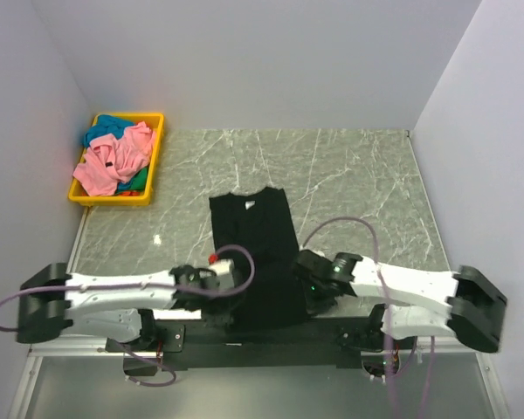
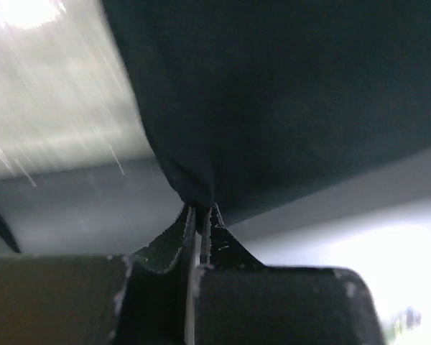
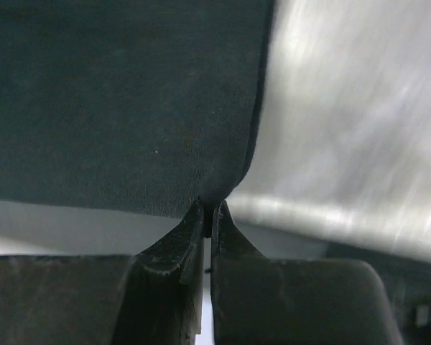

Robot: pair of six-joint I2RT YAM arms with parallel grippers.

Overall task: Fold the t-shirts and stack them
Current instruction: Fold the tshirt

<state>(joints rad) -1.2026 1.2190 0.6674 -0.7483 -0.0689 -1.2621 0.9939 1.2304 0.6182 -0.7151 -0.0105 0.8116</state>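
The top view is bright and even. Near the left pincer [image 2: 200, 210], the shiny grey stone table [image 2: 50, 108] is blurry, with white glare up and left. Right of the right pincer [image 3: 208, 207], it smears too. The big soft black t-shirt [image 3: 115, 100] looks dim.

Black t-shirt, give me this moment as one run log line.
black t-shirt: lying on table | left fingers: shut on near left corner | right fingers: shut on near right corner | pink t-shirt: in yellow bin
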